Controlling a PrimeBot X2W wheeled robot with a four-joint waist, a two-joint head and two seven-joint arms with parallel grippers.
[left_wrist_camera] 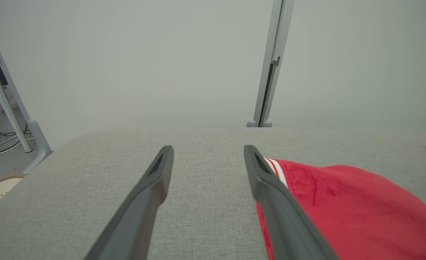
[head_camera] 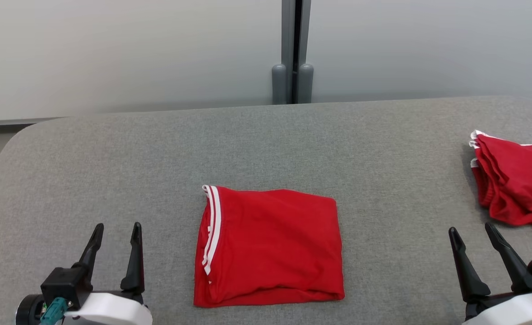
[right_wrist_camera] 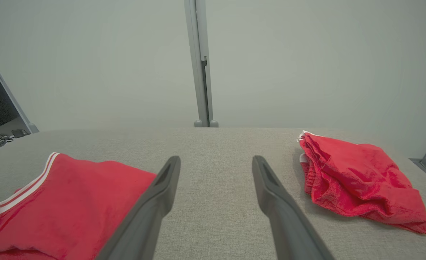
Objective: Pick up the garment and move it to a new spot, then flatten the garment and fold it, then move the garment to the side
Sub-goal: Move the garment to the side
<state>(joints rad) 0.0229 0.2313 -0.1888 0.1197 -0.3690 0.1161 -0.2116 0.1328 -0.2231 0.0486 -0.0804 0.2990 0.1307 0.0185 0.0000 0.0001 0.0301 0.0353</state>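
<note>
Red garment: folded into a neat near-square, smooth on top, with a white double stripe down its left edge; probably shorts, though the fold hides the cut.
Place: flat on the grey fabric surface, at the middle of the near side, between the two grippers.
Left gripper: fingers spread, holding nothing, near the garment's left edge but apart from it.
Right gripper: fingers spread, empty, well to its right.
Second red garment: rumpled heap at the right edge, just beyond the right gripper.

Soft red cloth garment, slightly sheeny, lies on a table covered in rough, matt grey woven fabric.
</note>
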